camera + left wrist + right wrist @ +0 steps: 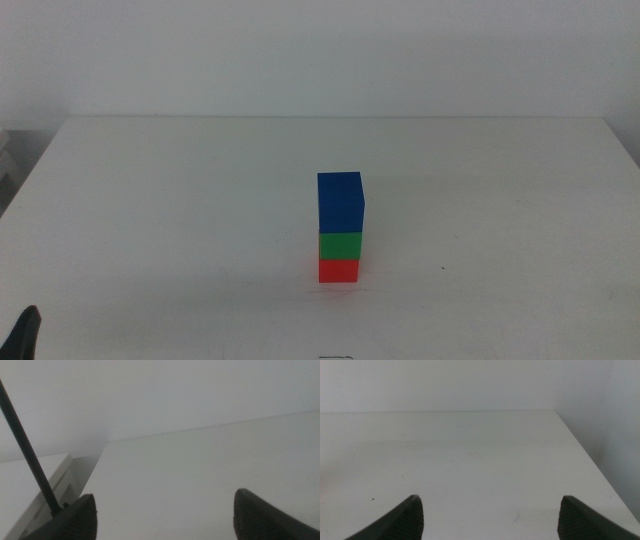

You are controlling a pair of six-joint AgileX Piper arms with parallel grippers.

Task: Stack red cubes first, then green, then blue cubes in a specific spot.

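mid-table: blue cube on green on red | left gripper, right gripper apart, away

Small solid bright red cube, plain matte faces, no pattern; small solid green cube, plain matte, a mid-green darker than the red is bright; small solid deep blue cube, plain matte, its side face a shade darker than its front. Flat white tabletop, unpatterned, carrying a faint reddish tint just beside the red cube and a few tiny dark specks. Left gripper and right gripper, both with dark charcoal jaws, unmarked; plain pale grey-white wall behind.
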